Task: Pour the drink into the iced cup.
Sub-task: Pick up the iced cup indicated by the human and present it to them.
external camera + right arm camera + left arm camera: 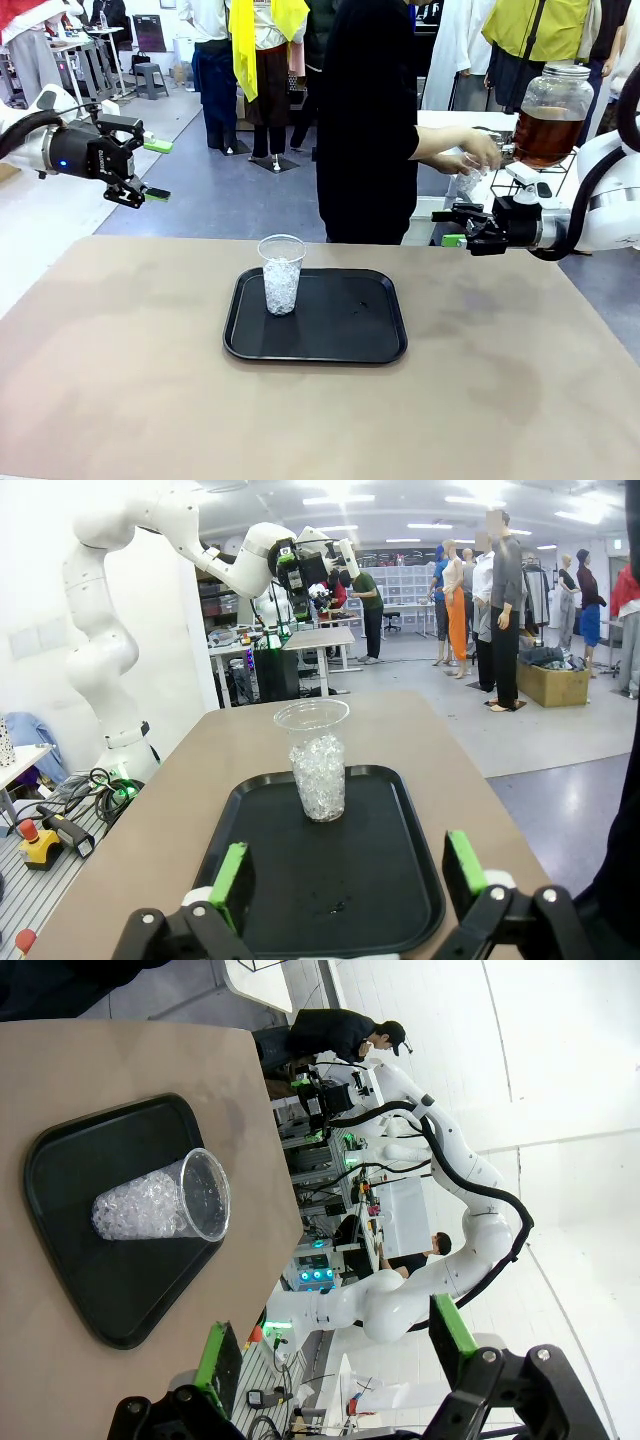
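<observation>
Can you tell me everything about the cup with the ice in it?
The cup is clear, thin plastic by its look, wider at the rim than the base. It stands upright on the left part of the black tray. Clear ice chunks fill it past halfway, with no liquid to be seen among them. Only the tray touches it.

The black tray [110, 1290] lies on the tan table [100, 1060]. The iced cup [160, 1200] stands on the tray (the view is rolled, so the cup looks laid on its side, mouth toward picture right). Ice fills the cup's lower part and the rest is clear. The left hand [335, 1355] hangs well apart from the tray, its green-padded fingers [222, 1360] spread wide with nothing between them. Beyond the table edge nearest the tray curves the white right arm [400, 1300], and a person [330, 1030] in black stands farther off.
</observation>
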Motion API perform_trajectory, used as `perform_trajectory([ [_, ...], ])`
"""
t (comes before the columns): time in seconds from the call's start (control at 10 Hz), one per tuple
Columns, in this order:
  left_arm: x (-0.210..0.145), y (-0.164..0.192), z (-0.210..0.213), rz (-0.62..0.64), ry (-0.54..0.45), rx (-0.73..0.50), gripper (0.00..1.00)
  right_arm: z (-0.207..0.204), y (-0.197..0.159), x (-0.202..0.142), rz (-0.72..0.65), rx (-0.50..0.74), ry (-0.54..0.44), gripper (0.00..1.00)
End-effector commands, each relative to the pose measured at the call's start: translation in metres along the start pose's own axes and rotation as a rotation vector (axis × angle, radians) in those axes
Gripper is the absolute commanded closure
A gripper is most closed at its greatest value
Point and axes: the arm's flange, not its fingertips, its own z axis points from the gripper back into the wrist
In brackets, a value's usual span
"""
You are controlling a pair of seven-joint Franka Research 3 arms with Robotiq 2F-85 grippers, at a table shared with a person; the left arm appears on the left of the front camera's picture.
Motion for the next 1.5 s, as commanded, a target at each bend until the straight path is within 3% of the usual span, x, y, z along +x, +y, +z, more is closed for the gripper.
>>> perform_trajectory([
  [0.0, -0.0022, -0.001, 0.0007, -0.002, 0.0, -0.003, 0.0, -0.0015, -0.0014, 0.0041, -0.008, 0.005, 0.002, 0.0],
  [1.4, -0.0022, -0.001, 0.0007, -0.002, 0.0, -0.003, 0.0, -0.0015, -0.0014, 0.0041, -0.008, 0.005, 0.002, 0.0],
])
